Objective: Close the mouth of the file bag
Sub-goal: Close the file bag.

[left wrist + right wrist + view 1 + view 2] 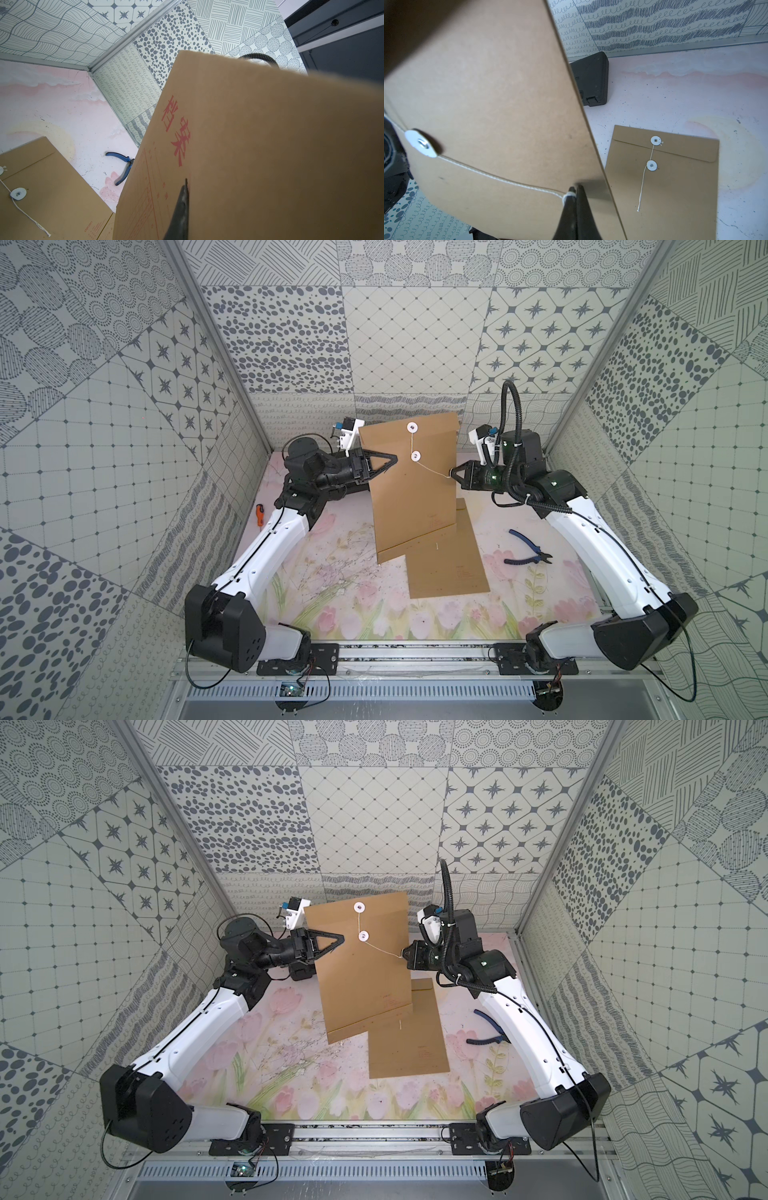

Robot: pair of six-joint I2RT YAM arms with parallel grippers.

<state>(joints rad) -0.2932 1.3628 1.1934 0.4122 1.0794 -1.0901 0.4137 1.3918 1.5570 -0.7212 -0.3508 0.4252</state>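
File bag (pixel 411 489) upright in left hand (pixel 395 459), contents hidden.

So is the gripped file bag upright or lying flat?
Upright, a little tilted: the left gripper pinches the file bag by its edge; the other bag lies flat.

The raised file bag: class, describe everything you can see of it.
The raised file bag is brown paper, held up tilted. Its flap side carries two white discs with a white string running between them, then taut to the right gripper, which pinches it. The left gripper clamps its opposite edge. Red print marks the reverse.
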